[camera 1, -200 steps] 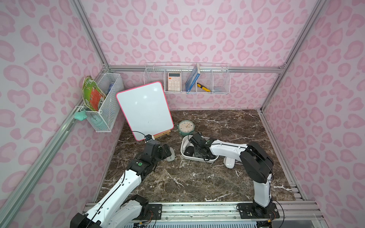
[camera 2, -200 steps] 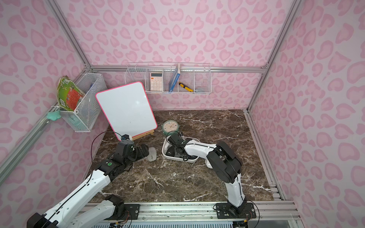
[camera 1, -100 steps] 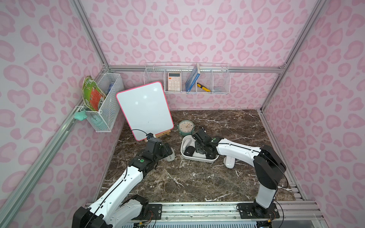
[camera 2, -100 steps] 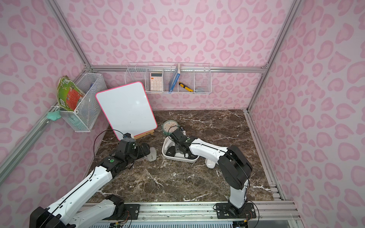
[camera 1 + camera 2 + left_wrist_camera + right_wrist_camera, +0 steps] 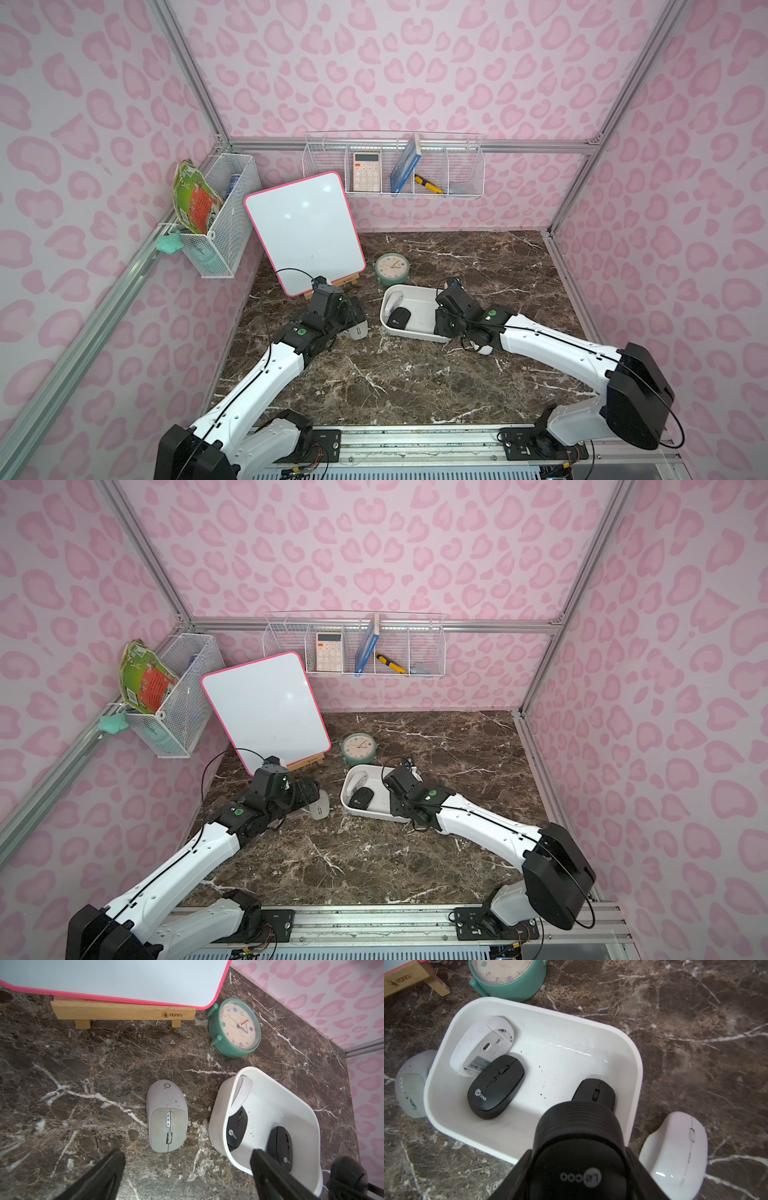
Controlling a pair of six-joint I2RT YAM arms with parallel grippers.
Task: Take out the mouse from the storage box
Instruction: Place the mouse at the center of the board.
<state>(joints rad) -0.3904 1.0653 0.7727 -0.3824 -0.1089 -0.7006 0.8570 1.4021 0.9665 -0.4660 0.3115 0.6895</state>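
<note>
The right gripper (image 5: 579, 1159) is clamped on a black mouse (image 5: 577, 1126), one finger against each flank. The mouse is matte black with a rounded hump and a pale "Lecoo" logo that reads upside down in the right wrist view. It hangs over the storage box (image 5: 542, 1009) at the corner nearest the right arm. The box is a shallow white tub with rounded corners, standing on the marble bench (image 5: 695, 1043) just in front of a green alarm clock (image 5: 508, 980).

Inside the box, a white mouse (image 5: 481, 1047) is tipped against a wall with its underside showing. A second black Lecoo mouse (image 5: 496, 1086) lies flat and touches it, and a third black mouse (image 5: 593, 1093) lies near the opposite wall. A grey mouse (image 5: 167, 1115) sits on the bench just beside the box. The left gripper (image 5: 187, 1159) hovers by it, jaws wide apart and empty. A glossy white mouse (image 5: 675, 1153) lies beside the box's other side.

The held mouse's buttons and wheel are cut off by the picture edge — only hump and logo show. In both top views the right gripper covers it, so its height above the rim cannot be told. The third mouse's rear is hidden behind the held one, and in a top view the glossy white mouse is mostly hidden under the right arm — only a sliver shows.
</note>
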